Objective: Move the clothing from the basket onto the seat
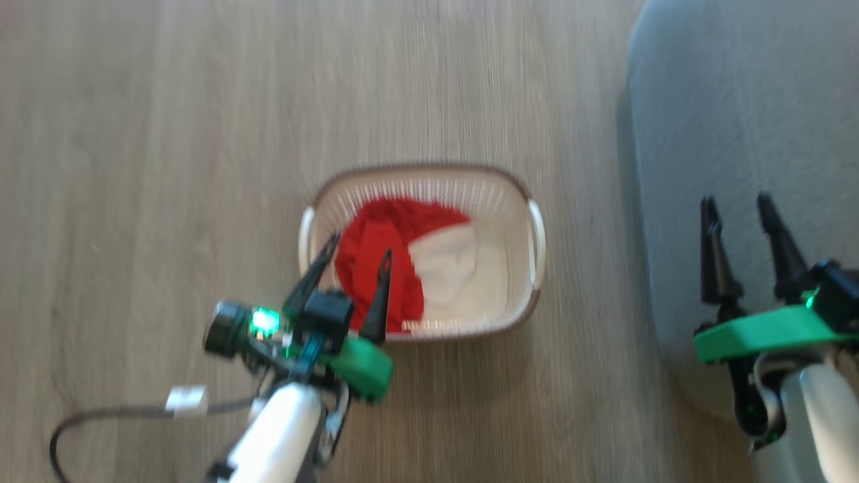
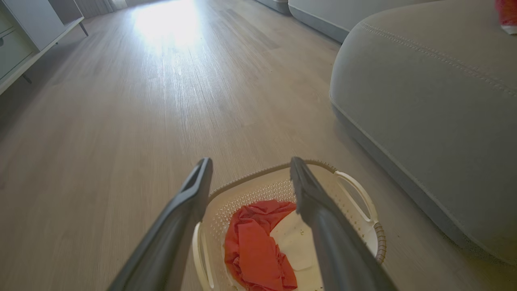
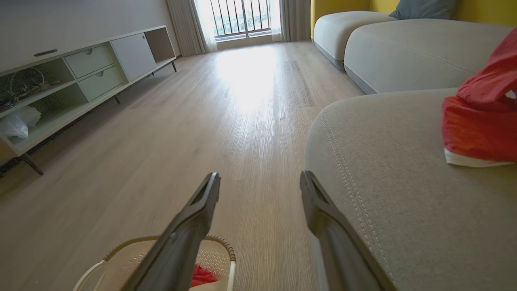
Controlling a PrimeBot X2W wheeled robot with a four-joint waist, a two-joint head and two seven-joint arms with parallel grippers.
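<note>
The cream basket (image 1: pixel 416 170) stands on the wooden floor with red clothing (image 1: pixel 376 258) heaped in its left half and a white part (image 1: pixel 446 265) beside it. My left gripper (image 1: pixel 360 246) hangs open over the basket's near left corner, above the red fabric and holding nothing. The left wrist view looks down between the open left gripper (image 2: pixel 251 161) at the clothing (image 2: pixel 254 246) in the basket (image 2: pixel 242 182). My right gripper (image 1: pixel 735 200) stands open and empty over the grey seat (image 1: pixel 751 100). Another red garment (image 3: pixel 480 121) with a white edge lies on the seat (image 3: pixel 404 194).
A pale low cabinet (image 3: pixel 80 72) with drawers and open shelves lines the far left wall. More grey sofa sections (image 3: pixel 404 52) continue behind the seat. A dark cable (image 1: pixel 100 416) trails over the floor by my left arm. Open wooden floor (image 1: pixel 201 134) lies left of the basket.
</note>
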